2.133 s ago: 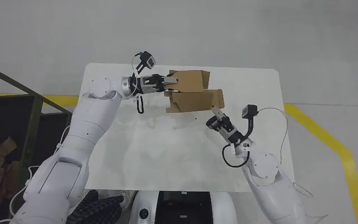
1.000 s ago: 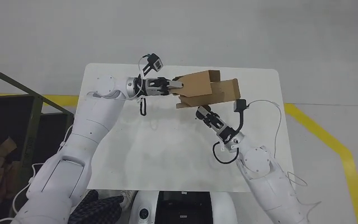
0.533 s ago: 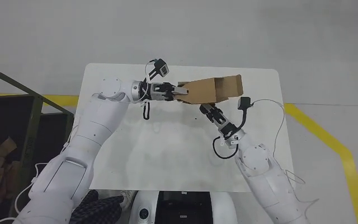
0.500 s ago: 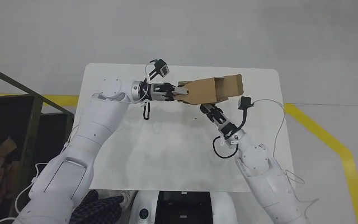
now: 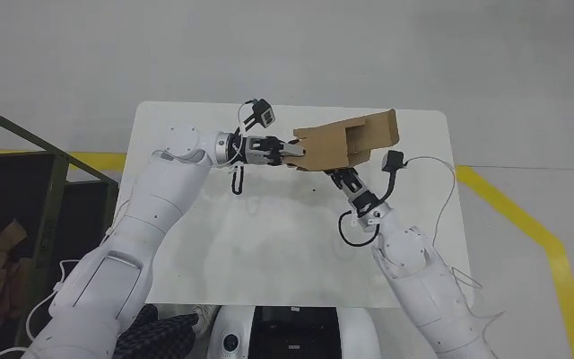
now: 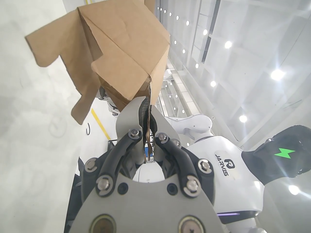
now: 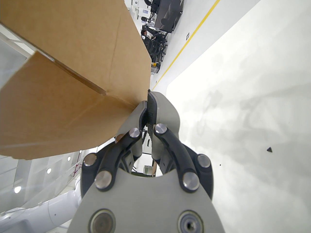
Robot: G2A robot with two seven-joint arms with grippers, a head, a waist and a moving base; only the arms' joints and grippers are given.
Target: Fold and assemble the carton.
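Note:
A brown cardboard carton point(image 5: 345, 144) is held above the far part of the white table point(image 5: 224, 233), partly opened into a tube with loose flaps. My left gripper point(image 5: 291, 153) is shut on a flap edge at the carton's left end. In the left wrist view the fingers point(image 6: 132, 115) pinch that thin edge of the carton point(image 6: 121, 49). My right gripper point(image 5: 337, 173) is under the carton's near side, shut on a lower corner. The right wrist view shows the right gripper point(image 7: 148, 107) clamping the carton point(image 7: 73, 73) wall.
A dark green rack point(image 5: 36, 170) with cardboard scraps stands left of the table. A yellow floor line point(image 5: 516, 211) runs past the right side. Free table surface lies in front of the carton, toward me.
The carton has travelled right and its right end has tilted up. Both arms moved with it; the right gripper has come in close under its near side.

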